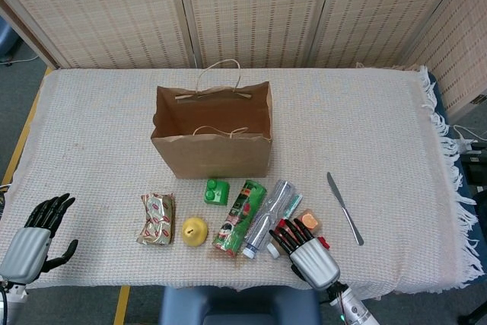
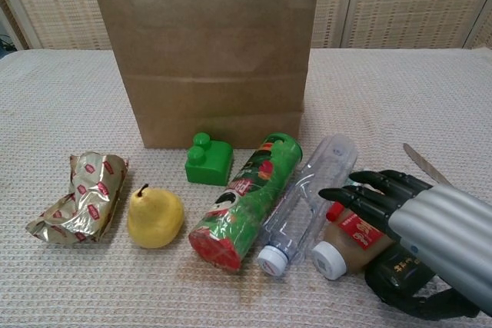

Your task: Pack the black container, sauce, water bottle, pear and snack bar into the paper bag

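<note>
- The right hand (image 2: 430,232) is hovering low at the near right of the worktop (image 1: 380,135), fingers (image 2: 361,196) stretched forward and spread over the sauce (image 2: 350,240); it is grasping nothing.
- The black container (image 2: 400,278) is lying just under that hand's palm, mostly hidden by it, with the thumb curving along its near side; whether they are touching I cannot tell.
- The left hand (image 1: 30,237) is held raised at the near left edge, released, fingers apart, well away from everything.
- The paper bag (image 1: 213,131) is standing upright and open behind the row.
- In front of it, left to right, are lying the snack bar (image 2: 81,197), the pear (image 2: 154,217), a green tube (image 2: 246,201) and the water bottle (image 2: 304,205), with the sauce just beside the bottle.
- A green block (image 2: 207,160) is sitting close to the bag's base.
- A knife (image 1: 344,207) is lying to the right, apart from the hand.
</note>
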Available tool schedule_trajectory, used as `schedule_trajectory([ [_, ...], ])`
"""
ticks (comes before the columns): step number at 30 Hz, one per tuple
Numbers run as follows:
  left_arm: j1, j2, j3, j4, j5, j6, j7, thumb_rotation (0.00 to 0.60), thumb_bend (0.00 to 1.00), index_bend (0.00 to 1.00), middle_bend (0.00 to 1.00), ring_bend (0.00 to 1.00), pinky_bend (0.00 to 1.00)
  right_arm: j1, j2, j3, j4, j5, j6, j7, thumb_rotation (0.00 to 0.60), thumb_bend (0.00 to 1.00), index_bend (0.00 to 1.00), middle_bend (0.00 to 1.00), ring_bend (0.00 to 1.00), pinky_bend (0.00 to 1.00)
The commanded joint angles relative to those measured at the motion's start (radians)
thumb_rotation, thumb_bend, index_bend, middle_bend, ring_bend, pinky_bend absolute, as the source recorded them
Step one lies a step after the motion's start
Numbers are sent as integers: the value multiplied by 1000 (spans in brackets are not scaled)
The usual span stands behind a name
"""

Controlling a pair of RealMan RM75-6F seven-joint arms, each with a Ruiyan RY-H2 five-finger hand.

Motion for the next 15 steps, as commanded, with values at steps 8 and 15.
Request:
schedule_trajectory([
  [8,2,-3,-3,-1,-6,3,9,600,383,0,0,0,63,10,-9,8,11,32,-8,22,600,147,0,113,0,90],
  [15,5,3,-2,-7,-7,7,10,600,383,0,0,0,62,22,-7,51,-6,154,-74,-33,600,147,0,107,0,82],
])
